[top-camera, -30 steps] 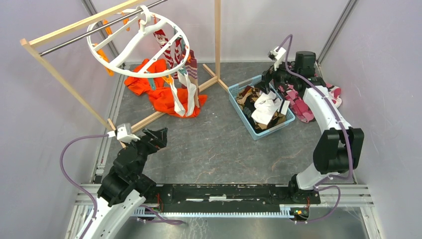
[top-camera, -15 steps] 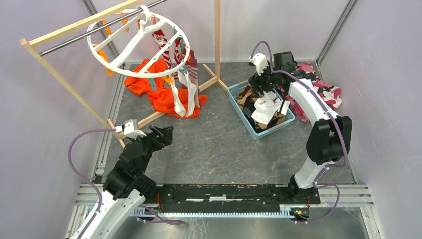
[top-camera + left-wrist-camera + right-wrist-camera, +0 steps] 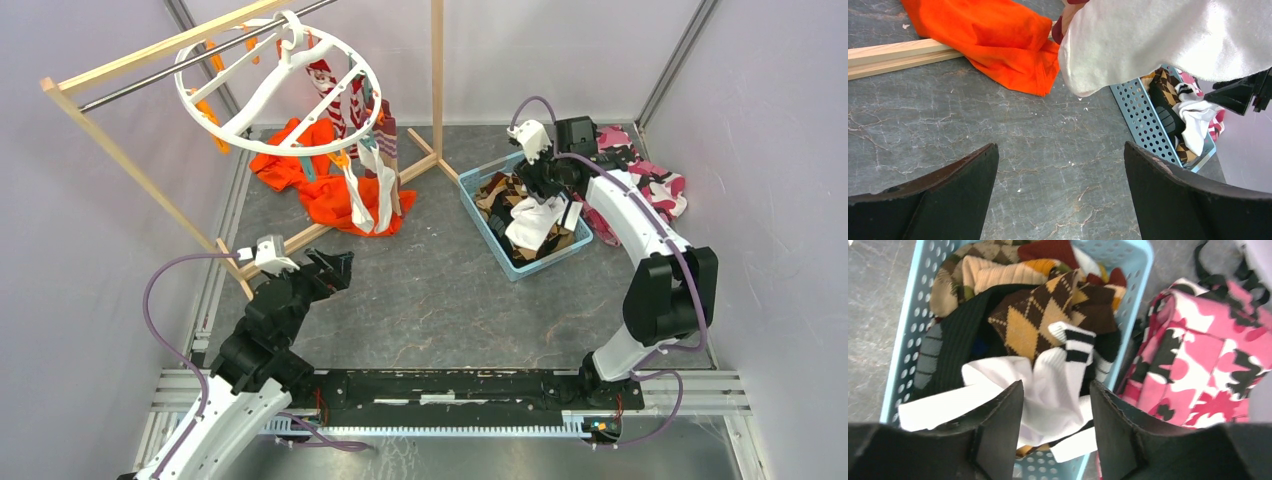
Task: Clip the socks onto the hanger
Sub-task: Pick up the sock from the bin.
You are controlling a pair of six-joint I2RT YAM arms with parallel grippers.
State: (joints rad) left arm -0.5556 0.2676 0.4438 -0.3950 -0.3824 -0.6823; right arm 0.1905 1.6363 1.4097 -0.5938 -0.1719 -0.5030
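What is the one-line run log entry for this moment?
left claw: open, empty | right claw: open over white sock in blue basket | hanger: some socks clipped

the hanger (image 3: 275, 85) hangs from the rack (image 3: 140, 170) at the table's (image 3: 440, 300) far left, a few socks (image 3: 362, 170) dangling from its right side. below them the big garment (image 3: 335, 205) lies on the table across the rack's foot. the basket (image 3: 480, 215) sits right of centre, a heap of socks (image 3: 535, 218) in it, a cloth (image 3: 655, 185) just right of it. the right tool (image 3: 543, 188) hovers over the basket's far end; the left tool (image 3: 335, 268) is near left.
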